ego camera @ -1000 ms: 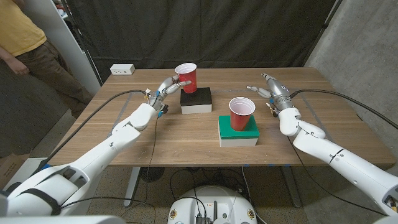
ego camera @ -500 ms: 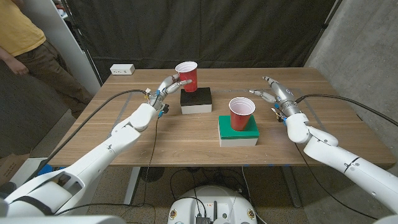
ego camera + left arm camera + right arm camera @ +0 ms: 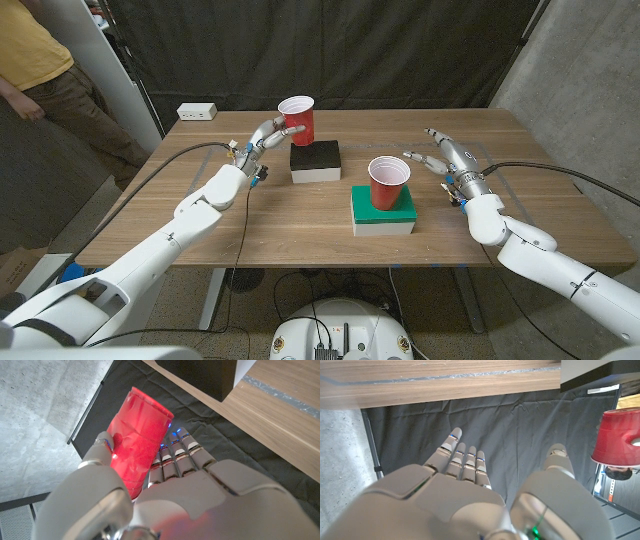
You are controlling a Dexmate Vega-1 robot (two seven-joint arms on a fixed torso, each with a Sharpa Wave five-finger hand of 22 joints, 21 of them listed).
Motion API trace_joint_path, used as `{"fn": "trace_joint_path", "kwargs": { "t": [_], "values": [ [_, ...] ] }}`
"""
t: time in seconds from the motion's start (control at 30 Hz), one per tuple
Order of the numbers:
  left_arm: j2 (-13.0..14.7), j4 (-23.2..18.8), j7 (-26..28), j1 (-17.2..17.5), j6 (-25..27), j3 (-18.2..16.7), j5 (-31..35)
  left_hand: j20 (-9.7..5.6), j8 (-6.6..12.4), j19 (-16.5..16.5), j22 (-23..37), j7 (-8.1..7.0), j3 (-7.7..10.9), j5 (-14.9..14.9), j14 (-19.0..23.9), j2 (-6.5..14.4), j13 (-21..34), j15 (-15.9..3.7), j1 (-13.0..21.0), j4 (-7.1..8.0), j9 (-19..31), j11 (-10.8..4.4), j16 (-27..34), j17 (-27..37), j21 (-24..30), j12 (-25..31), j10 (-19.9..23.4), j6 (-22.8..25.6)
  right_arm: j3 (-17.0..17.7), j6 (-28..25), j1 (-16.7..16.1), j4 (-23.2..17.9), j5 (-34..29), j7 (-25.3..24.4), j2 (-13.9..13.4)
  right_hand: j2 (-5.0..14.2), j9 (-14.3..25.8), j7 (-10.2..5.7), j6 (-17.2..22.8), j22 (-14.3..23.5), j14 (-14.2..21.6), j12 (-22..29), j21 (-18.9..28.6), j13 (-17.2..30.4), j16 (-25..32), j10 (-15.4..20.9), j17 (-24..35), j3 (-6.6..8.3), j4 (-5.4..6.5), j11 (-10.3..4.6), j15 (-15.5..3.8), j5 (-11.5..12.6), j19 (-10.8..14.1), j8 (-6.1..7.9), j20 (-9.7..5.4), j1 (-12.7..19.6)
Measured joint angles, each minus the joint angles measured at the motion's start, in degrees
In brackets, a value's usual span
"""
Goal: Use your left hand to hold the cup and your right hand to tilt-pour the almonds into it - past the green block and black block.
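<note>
Wood-grain table (image 3: 300, 215), matt; red cups (image 3: 297, 120) glossy plastic; hands (image 3: 447, 159) smooth silver-grey; backdrop (image 3: 330, 50) black cloth, creased

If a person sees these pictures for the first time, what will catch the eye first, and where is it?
Two red cups stand out. The far red cup sits above the black block, with the left hand gripping it. The near red cup stands on the green block near the table's middle, and the right hand waits open beside it, not touching.
</note>
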Motion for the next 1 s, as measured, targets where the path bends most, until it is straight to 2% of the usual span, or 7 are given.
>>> {"fn": "trace_joint_path", "kwargs": {
  "t": [0.3,0.6,1.0],
  "values": [
    [-0.01,-0.29,0.11,0.13,-0.84,-0.42,0.02,0.01,0.00,-0.01,0.00,-0.28,0.00,0.00,0.05,-0.14,0.00,0.05,0.14,0.00,-0.01,0.01,0.00,0.04,-0.10,0.00,0.01,0.28,3.20,0.95,-5.09,-3.01,0.11,-1.21,-1.47,-0.01,0.00,0.00,0.00,0.00,0.00,0.00,0.00,0.00,0.00,0.00,-0.03,0.00,0.00,0.00,0.00,0.00,0.00,0.00,0.00,0.01],
    [-0.24,-0.88,0.45,0.45,-1.20,-0.85,0.13,0.12,0.00,0.49,-0.01,-0.04,-0.24,0.00,0.37,0.02,0.00,-0.22,0.33,-0.24,-0.02,0.32,0.00,0.17,-0.28,-0.06,0.32,0.55,6.31,0.79,-10.33,-5.77,-1.12,-2.76,-2.69,-0.01,0.00,0.00,0.00,0.00,0.00,-0.08,0.00,0.00,0.00,0.00,-0.15,0.46,-0.46,0.00,0.00,0.00,0.00,0.00,0.00,1.52],
    [0.20,-2.35,1.22,1.65,-1.27,-1.74,0.20,0.12,0.00,0.49,-0.01,-0.18,-0.23,0.00,0.65,0.02,0.00,0.06,0.41,-0.24,-0.04,0.18,0.01,0.16,-0.29,-0.27,0.83,1.22,9.38,0.08,-15.54,-8.86,-2.32,-2.75,-3.78,-0.99,0.00,0.19,-0.61,0.00,-0.56,-0.67,-0.45,0.00,-0.26,-1.06,-0.40,0.70,-0.71,0.00,0.56,0.23,-0.44,-0.27,0.00,2.50]
  ]
}}
